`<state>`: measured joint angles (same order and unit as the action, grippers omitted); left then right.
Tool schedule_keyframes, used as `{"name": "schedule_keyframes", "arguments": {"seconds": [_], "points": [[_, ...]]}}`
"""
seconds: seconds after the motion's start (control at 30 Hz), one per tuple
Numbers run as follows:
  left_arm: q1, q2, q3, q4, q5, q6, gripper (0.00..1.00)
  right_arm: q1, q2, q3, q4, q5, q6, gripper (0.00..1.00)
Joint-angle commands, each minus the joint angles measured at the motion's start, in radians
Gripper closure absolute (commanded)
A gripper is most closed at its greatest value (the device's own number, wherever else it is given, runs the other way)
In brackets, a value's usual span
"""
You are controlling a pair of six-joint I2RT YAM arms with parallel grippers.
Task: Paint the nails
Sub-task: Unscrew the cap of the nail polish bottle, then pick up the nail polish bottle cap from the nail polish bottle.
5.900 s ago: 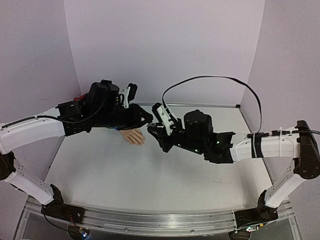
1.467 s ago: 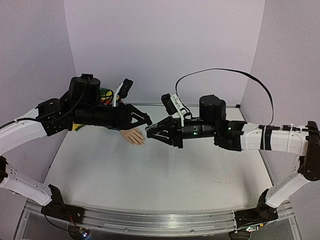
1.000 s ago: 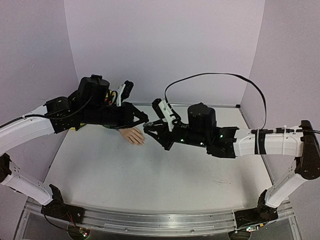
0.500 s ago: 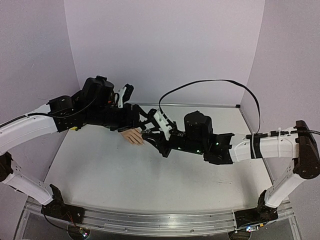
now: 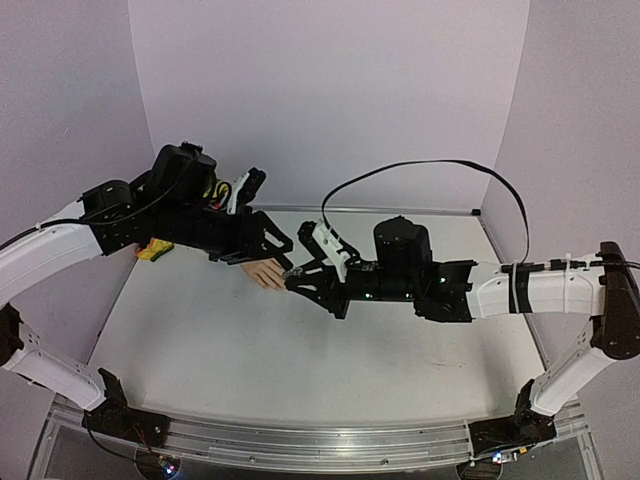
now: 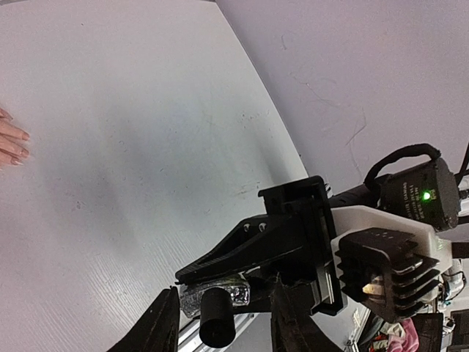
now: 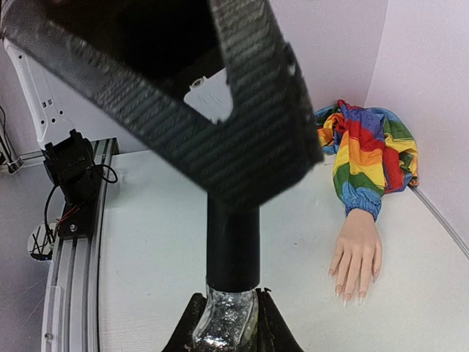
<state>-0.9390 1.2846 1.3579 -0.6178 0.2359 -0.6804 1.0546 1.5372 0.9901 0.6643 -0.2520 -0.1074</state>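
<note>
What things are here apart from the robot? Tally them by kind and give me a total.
Fake hand: 1
Rainbow sleeve: 1
Bottle: 1
Total: 3

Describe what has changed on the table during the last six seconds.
The right gripper, shut on the small glittery glass bottle, shifted slightly towards the near side. The left gripper drew back a little; its jaws stand open either side of the bottle's black cap. The pale plastic fake hand stayed put.
</note>
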Motion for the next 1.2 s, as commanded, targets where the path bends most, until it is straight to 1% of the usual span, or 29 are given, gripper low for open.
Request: {"name": "schedule_keyframes", "arguments": {"seconds": [0.0, 0.1, 0.33, 0.67, 0.83, 0.87, 0.9, 1.0, 1.03, 1.1, 1.17], "points": [[0.003, 0.009, 0.055, -0.025, 0.056, 0.039, 0.56, -0.002, -0.028, 0.056, 0.04, -0.017, 0.012, 1.0], [0.003, 0.02, 0.062, -0.032, 0.056, 0.046, 0.57, -0.002, -0.028, 0.055, 0.04, -0.018, 0.01, 1.0], [0.003, 0.039, 0.081, -0.043, 0.036, 0.051, 0.74, -0.002, -0.026, 0.055, 0.039, -0.017, 0.01, 1.0], [0.002, 0.05, 0.104, -0.078, 0.007, 0.056, 0.88, -0.001, -0.021, 0.051, 0.027, 0.025, 0.009, 1.0], [0.002, 0.047, 0.113, -0.086, -0.009, 0.061, 0.94, -0.001, -0.019, 0.049, 0.026, 0.032, 0.011, 1.0], [0.002, 0.046, 0.113, -0.086, -0.011, 0.061, 0.92, -0.001, -0.017, 0.05, 0.026, 0.032, 0.011, 1.0], [0.002, 0.047, 0.115, -0.086, -0.008, 0.062, 0.89, -0.001, -0.018, 0.05, 0.026, 0.032, 0.01, 1.0], [0.002, 0.052, 0.116, -0.087, 0.017, 0.067, 0.68, -0.002, -0.02, 0.051, 0.027, 0.032, 0.01, 1.0], [0.002, 0.054, 0.116, -0.088, 0.025, 0.069, 0.63, -0.002, -0.02, 0.051, 0.026, 0.032, 0.01, 1.0], [0.002, 0.055, 0.111, -0.089, 0.037, 0.072, 0.58, -0.001, -0.02, 0.053, 0.027, 0.031, 0.011, 1.0], [0.002, 0.052, 0.108, -0.091, 0.042, 0.077, 0.59, -0.002, -0.02, 0.053, 0.026, 0.03, 0.008, 1.0]]}}
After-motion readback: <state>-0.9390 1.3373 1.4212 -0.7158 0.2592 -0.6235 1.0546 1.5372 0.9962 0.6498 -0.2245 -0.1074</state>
